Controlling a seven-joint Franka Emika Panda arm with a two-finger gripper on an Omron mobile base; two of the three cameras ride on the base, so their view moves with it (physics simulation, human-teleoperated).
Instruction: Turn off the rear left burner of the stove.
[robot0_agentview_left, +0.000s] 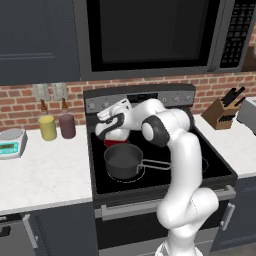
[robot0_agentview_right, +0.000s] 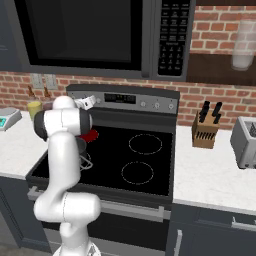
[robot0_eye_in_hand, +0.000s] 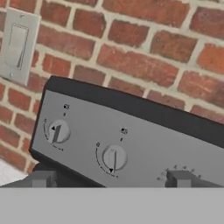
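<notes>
Glowing red rear left burner (robot0_agentview_left: 116, 142) | stove (robot0_agentview_left: 215, 167) | pot (robot0_agentview_left: 123, 161) in front

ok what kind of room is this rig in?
A home-style kitchen, rendered rather than real. The black glass-top stove with knobs on its grey back panel, the microwave mounted above it, and a knife block on the counter against a brick wall all point that way.

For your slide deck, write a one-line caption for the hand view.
Open gripper faces two knobs on the stove back panel, brick wall behind.
</notes>
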